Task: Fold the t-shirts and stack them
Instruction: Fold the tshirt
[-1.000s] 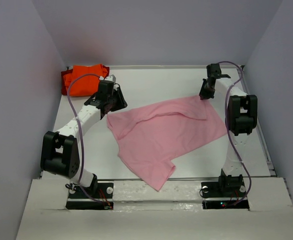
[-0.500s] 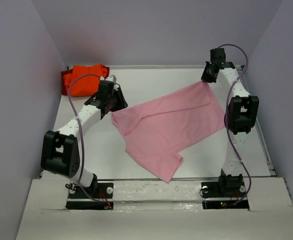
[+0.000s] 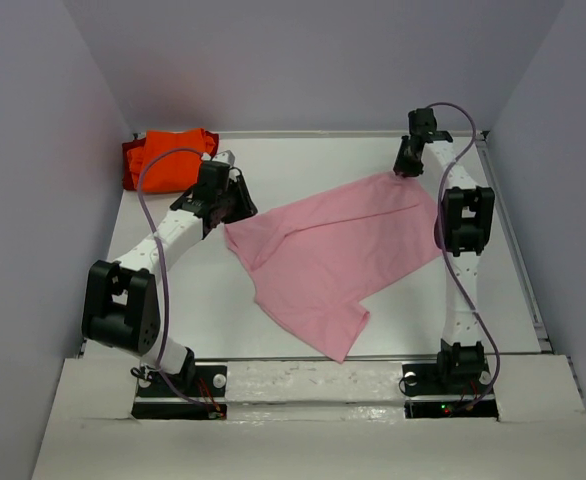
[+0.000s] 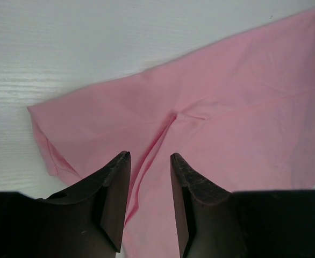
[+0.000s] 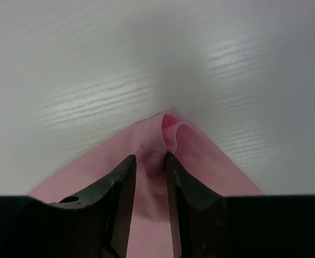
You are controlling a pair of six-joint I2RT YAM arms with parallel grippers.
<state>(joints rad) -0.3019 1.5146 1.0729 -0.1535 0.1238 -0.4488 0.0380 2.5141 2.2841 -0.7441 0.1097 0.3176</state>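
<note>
Lying spread for folding, the pink t-shirt is waiting — right gripper straddling its corner, released; left gripper hovering unclenched.

A plain light pink t-shirt lies on the white, faintly wood-grained table. Beyond its left end are bright orange t-shirts, edged in red. My arms are white with black joints and my cables purple. My left gripper is brown-black, and the walls are pale lavender-grey.
</note>
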